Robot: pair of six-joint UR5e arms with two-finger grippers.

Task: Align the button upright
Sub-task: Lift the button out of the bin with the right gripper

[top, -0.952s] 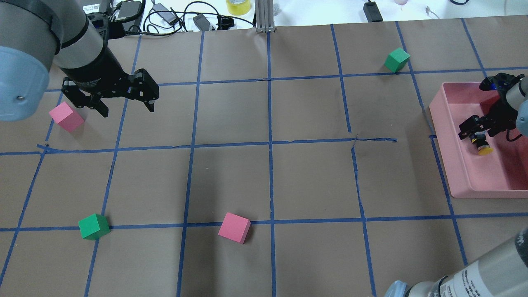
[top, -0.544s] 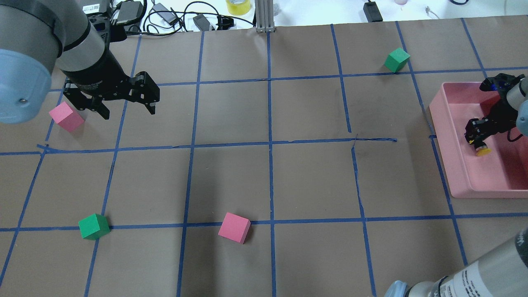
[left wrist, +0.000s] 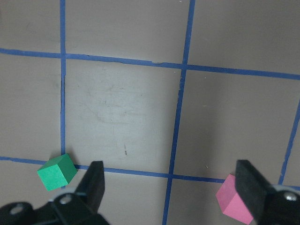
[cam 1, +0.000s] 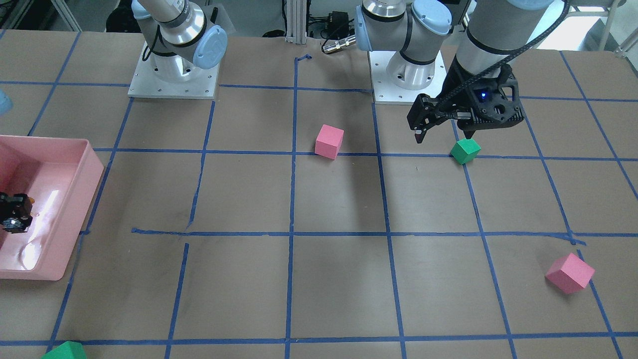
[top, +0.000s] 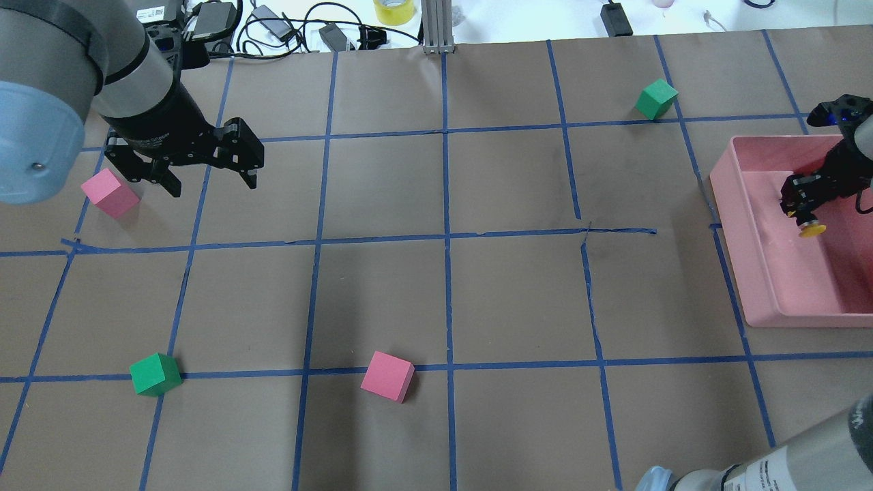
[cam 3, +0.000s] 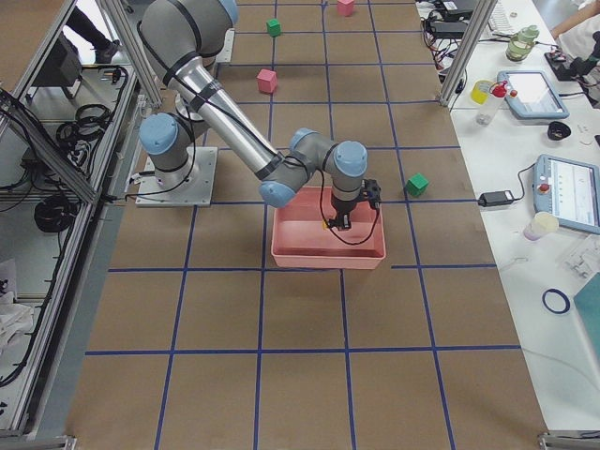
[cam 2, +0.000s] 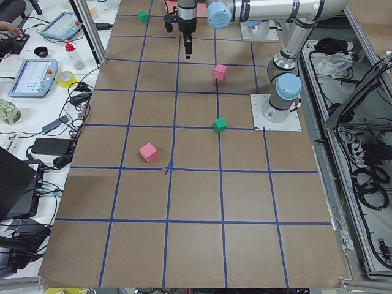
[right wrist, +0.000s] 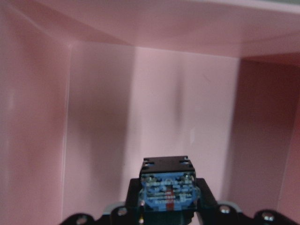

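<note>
My right gripper (top: 799,199) is shut on the button (top: 811,229) and holds it inside the pink tray (top: 805,319), a little above the floor. The button's yellow cap points sideways, toward the near side of the tray. In the right wrist view the button's contact block (right wrist: 167,186) faces the camera between the fingers, and the cap is hidden. This gripper also shows at the left edge of the front-facing view (cam 1: 12,218). My left gripper (top: 208,176) is open and empty, above the table beside a pink cube (top: 109,193).
A green cube (top: 155,374) and a pink cube (top: 387,376) lie near the front, and another green cube (top: 656,99) at the back right. Cables and a yellow tape roll (top: 394,9) lie beyond the table's far edge. The tray walls (right wrist: 33,117) stand close around the right gripper.
My right gripper closed on the button, then moved with it up and toward the far side of the tray. The left arm shifted only slightly.
</note>
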